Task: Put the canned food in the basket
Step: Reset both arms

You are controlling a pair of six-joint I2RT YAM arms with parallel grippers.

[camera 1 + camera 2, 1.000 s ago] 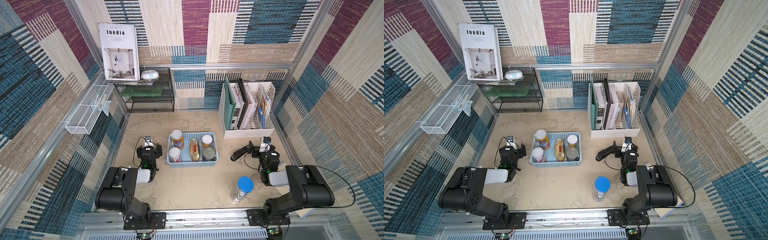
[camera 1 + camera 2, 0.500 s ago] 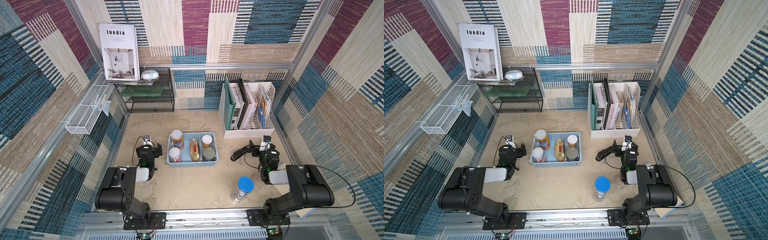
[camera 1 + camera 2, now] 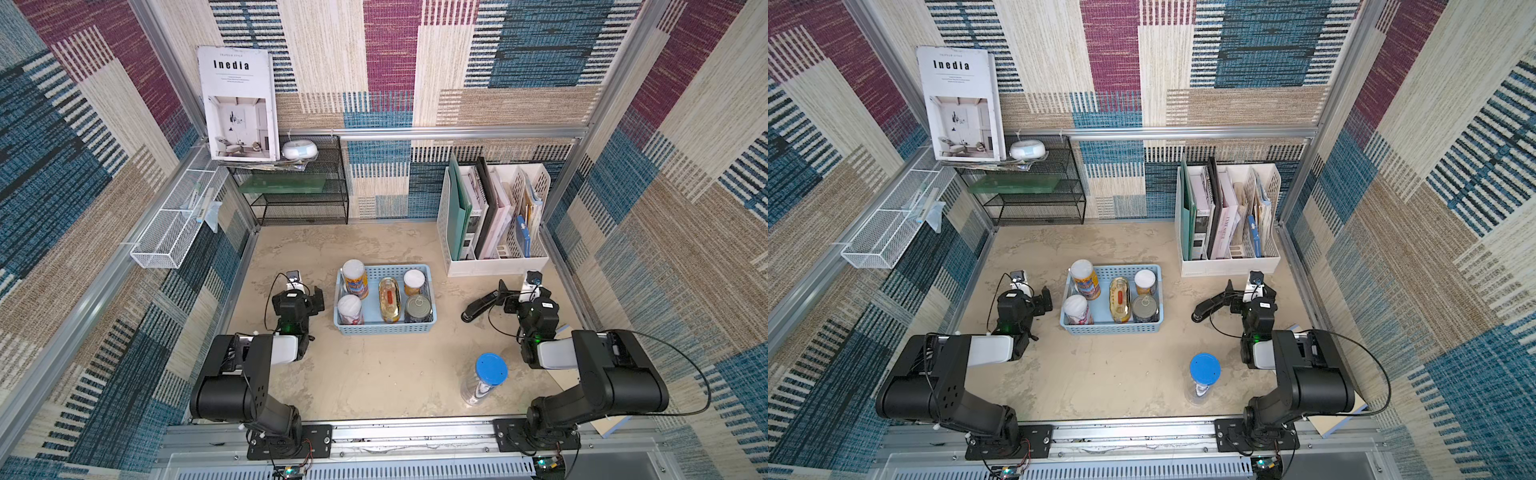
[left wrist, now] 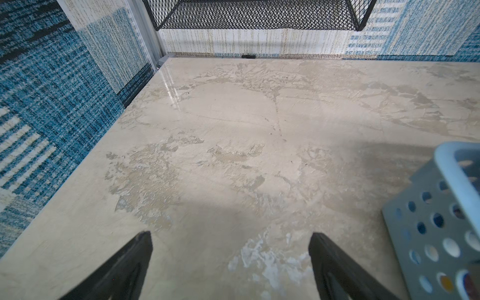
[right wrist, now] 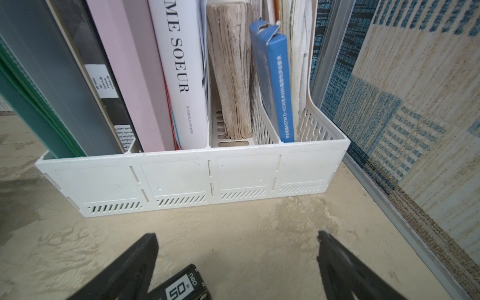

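step: looks done – five cans sit in the light blue basket mid-counter | left hand spread, empty, beside basket | right hand spread, empty, facing file holder | next: likely none; blue-lidded jar is no can

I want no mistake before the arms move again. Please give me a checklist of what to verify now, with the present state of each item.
1. Orange-blue can, pink can, yellow can, steel can and gold tin all inside the basket: ok.
2. Blue-lidded jar outside the basket, on the table: ok.
3. Left jaws open, empty, beside the basket: ok.
4. Right jaws open, empty: ok.
5. Right jaws clear of the black stapler: cannot tell.
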